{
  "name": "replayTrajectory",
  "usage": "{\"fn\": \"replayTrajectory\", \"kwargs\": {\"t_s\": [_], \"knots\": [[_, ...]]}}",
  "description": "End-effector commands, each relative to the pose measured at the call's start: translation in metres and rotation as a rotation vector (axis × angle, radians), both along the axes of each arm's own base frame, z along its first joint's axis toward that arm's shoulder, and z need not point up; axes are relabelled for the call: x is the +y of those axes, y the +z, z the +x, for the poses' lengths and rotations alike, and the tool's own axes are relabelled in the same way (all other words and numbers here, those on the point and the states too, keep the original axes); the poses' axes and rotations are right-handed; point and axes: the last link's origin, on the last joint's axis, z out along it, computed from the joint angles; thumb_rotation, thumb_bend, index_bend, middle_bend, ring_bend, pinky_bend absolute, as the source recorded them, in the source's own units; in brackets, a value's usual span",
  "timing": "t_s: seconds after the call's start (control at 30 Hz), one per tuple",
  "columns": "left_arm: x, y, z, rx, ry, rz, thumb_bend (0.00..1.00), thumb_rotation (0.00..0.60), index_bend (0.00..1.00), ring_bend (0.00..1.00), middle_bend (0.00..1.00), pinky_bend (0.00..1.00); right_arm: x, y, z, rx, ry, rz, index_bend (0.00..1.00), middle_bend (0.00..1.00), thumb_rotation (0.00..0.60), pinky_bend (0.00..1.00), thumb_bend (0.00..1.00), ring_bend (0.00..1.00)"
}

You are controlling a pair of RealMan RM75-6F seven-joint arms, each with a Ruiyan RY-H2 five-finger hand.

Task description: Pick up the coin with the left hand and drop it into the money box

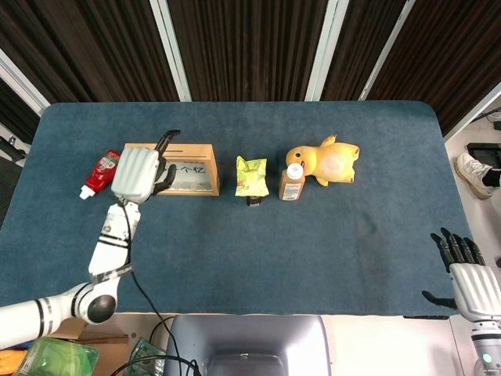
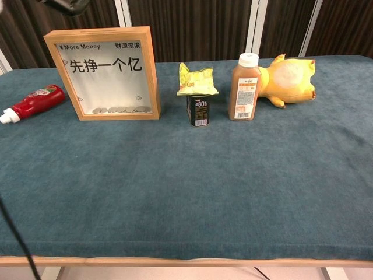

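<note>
Wood-brown money box [image 2: 102,73] w/ white face, black text; red ketchup bottle [image 2: 34,101]; yellow plush duck [image 2: 288,80]; teal tablecloth [image 2: 192,186].

Left hand [image 1: 138,173]: pale grey shell, black fingers; white arm, black joint bands, black cable. Right hand [image 1: 468,276]: same colours.

Left robot hand [image 1: 138,172] covering money box [image 1: 192,177] left end; right robot hand [image 1: 470,283] edge-cropped.
</note>
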Motion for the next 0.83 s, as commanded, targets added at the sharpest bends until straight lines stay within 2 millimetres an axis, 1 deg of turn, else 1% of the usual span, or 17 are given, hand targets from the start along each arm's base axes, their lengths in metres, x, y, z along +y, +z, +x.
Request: {"fn": "replayTrajectory", "kwargs": {"t_s": [0.03, 0.07, 0.1, 0.17, 0.2, 0.23, 0.27, 0.3, 0.33, 0.37, 0.43, 0.5, 0.7, 0.83], "knots": [[-0.104, 0.022, -0.086, 0.063, 0.053, -0.135, 0.45, 0.6, 0.06, 0.41, 0.24, 0.69, 0.003, -0.002, 0.002, 0.003, 0.003, 0.01, 0.0, 0.0, 0.6, 0.0, 0.13, 0.0], [-0.121, 0.025, -0.105, 0.103, 0.084, -0.163, 0.44, 0.6, 0.03, 0.25, 0.15, 0.52, 0.003, -0.003, 0.002, 0.007, 0.006, 0.014, 0.0, 0.0, 0.6, 0.0, 0.13, 0.0], [-0.138, 0.029, -0.123, 0.141, 0.114, -0.182, 0.43, 0.6, 0.01, 0.12, 0.07, 0.36, 0.004, -0.004, 0.003, 0.011, 0.009, 0.02, 0.0, 0.0, 0.6, 0.0, 0.13, 0.0], [-0.174, 0.035, -0.157, 0.165, 0.168, -0.16, 0.42, 0.6, 0.0, 0.01, 0.0, 0.17, 0.006, -0.007, 0.005, 0.019, 0.013, 0.029, 0.0, 0.0, 0.6, 0.0, 0.13, 0.0], [-0.187, 0.035, -0.169, 0.159, 0.185, -0.133, 0.42, 0.6, 0.0, 0.0, 0.0, 0.09, 0.007, -0.008, 0.005, 0.022, 0.014, 0.031, 0.0, 0.0, 0.6, 0.0, 0.13, 0.0], [-0.199, 0.033, -0.181, 0.148, 0.203, -0.104, 0.42, 0.6, 0.0, 0.0, 0.0, 0.04, 0.008, -0.008, 0.006, 0.024, 0.016, 0.03, 0.0, 0.0, 0.6, 0.0, 0.13, 0.0], [-0.212, 0.028, -0.194, 0.141, 0.224, -0.068, 0.42, 0.6, 0.0, 0.0, 0.0, 0.02, 0.009, -0.008, 0.006, 0.027, 0.018, 0.026, 0.0, 0.0, 0.6, 0.0, 0.13, 0.0], [-0.22, 0.024, -0.204, 0.15, 0.237, -0.054, 0.42, 0.6, 0.0, 0.0, 0.0, 0.0, 0.009, -0.008, 0.007, 0.029, 0.019, 0.021, 0.0, 0.0, 0.6, 0.0, 0.13, 0.0], [-0.225, 0.019, -0.212, 0.165, 0.264, -0.054, 0.42, 0.6, 0.0, 0.0, 0.0, 0.0, 0.009, -0.008, 0.007, 0.032, 0.018, 0.018, 0.0, 0.0, 0.6, 0.0, 0.13, 0.0], [-0.228, 0.018, -0.216, 0.205, 0.27, -0.069, 0.42, 0.6, 0.0, 0.0, 0.0, 0.0, 0.009, -0.008, 0.007, 0.033, 0.018, 0.012, 0.0, 0.0, 0.6, 0.0, 0.13, 0.0], [-0.225, 0.023, -0.211, 0.164, 0.234, -0.047, 0.42, 0.6, 0.0, 0.0, 0.0, 0.0, 0.009, -0.009, 0.008, 0.035, 0.022, 0.008, 0.0, 0.0, 0.6, 0.0, 0.13, 0.0], [-0.223, 0.028, -0.213, 0.151, 0.238, -0.022, 0.42, 0.6, 0.0, 0.0, 0.0, 0.0, 0.011, -0.011, 0.009, 0.041, 0.029, 0.009, 0.0, 0.0, 0.6, 0.0, 0.13, 0.0], [-0.222, 0.031, -0.216, 0.133, 0.238, -0.047, 0.41, 0.6, 0.0, 0.0, 0.0, 0.0, 0.015, -0.013, 0.01, 0.057, 0.036, 0.014, 0.0, 0.0, 0.6, 0.0, 0.13, 0.0], [-0.222, 0.031, -0.215, 0.129, 0.238, -0.045, 0.41, 0.6, 0.0, 0.0, 0.0, 0.0, 0.014, -0.012, 0.009, 0.058, 0.03, 0.009, 0.0, 0.0, 0.6, 0.0, 0.13, 0.0]]}}
